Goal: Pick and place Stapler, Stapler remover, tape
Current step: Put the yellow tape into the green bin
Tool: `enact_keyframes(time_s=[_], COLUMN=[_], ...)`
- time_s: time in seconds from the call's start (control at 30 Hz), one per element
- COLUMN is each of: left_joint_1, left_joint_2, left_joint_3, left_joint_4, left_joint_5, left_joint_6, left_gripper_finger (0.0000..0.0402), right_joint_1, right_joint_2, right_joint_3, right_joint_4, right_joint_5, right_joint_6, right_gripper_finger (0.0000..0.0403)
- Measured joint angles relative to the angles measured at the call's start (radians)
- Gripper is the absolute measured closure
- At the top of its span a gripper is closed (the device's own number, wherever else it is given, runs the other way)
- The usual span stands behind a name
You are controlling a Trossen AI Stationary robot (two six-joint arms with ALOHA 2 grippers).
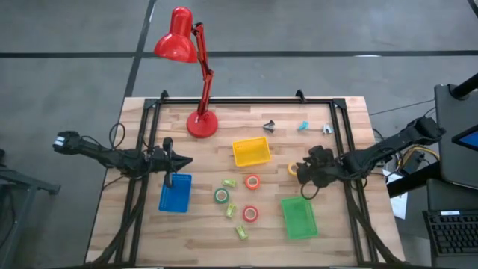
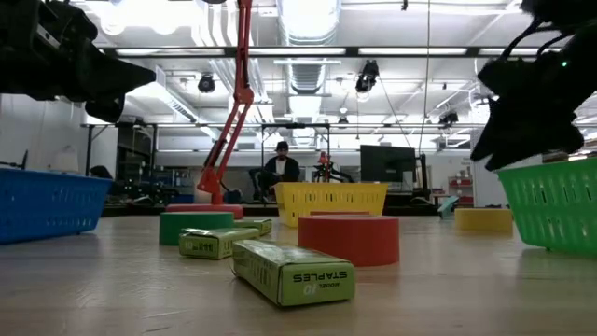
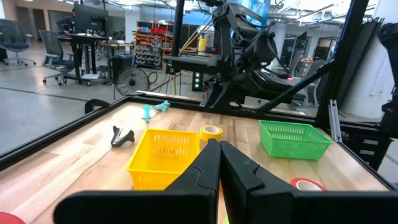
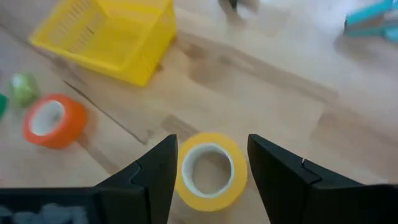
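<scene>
Near the table's right side, the right gripper [image 4: 210,165] hung over the yellow tape roll [image 4: 211,170], its fingers spread wide to either side of the ring and not touching it. From above, the arm hid part of that roll [image 1: 293,169], which lay between the yellow basket [image 1: 251,152] and the green basket [image 1: 299,217]. The orange roll [image 1: 252,181], green roll [image 1: 222,195] and red roll [image 1: 250,214] lay mid-table, apart from one another. The left gripper [image 3: 219,160] waited above the blue basket [image 1: 175,193], fingers pressed together and empty. Small dark and teal items [image 1: 302,125] lay near the far edge.
</scene>
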Motion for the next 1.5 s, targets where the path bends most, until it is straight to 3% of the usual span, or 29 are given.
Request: enact_keyframes(time_s=[0.47,0.97,1.5], left_joint_1=[0.0,0.0,0.0], left_joint_2=[0.0,0.0,0.0], left_joint_3=[0.0,0.0,0.0], left_joint_4=[0.0,0.0,0.0], left_joint_5=[0.0,0.0,0.0], left_joint_6=[0.0,0.0,0.0], left_gripper_finger=[0.0392,0.0392,0.0392], right_joint_1=[-0.138,-0.142,-0.142], right_joint_2=[0.11,0.222,0.256], right_joint_3=[0.007,0.005,0.01], right_joint_4=[0.001,0.045,0.092], right_joint_5=[-0.187,-0.204,-0.23], right_joint_6=[-0.036,-0.049,-0.125], right_gripper_finger=[0.0216,0.0217,0.031])
